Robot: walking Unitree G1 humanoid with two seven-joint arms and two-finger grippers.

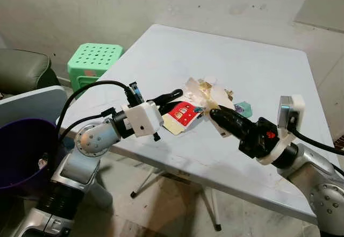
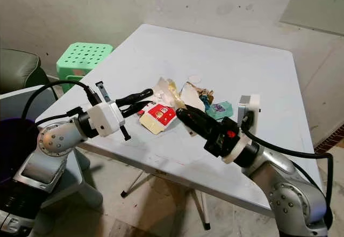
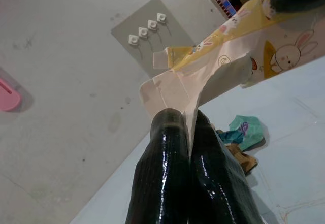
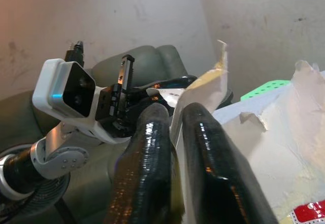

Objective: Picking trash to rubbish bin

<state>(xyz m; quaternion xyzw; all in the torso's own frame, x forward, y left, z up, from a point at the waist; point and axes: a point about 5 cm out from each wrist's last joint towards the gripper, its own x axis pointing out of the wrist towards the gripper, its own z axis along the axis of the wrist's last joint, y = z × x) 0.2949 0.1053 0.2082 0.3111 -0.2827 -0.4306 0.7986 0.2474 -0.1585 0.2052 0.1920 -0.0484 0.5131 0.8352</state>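
Bin [image 1: 21, 156] sits low at robot's far left, beside table [image 1: 258, 65]. Wrapper [image 1: 185, 113] spans both grippers near table's front edge. Left gripper [image 1: 174, 95] clamped on wrapper's left end, nearer bin; right gripper [image 1: 216, 113] pinches the other end.

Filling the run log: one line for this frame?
left pincer: shut on torn wrapper | right pincer: shut on same wrapper | over table | bin: robot's left

Purple bin [image 1: 21, 151] cut off at frame edge — wrapper [image 3: 213, 76] print unreadable.
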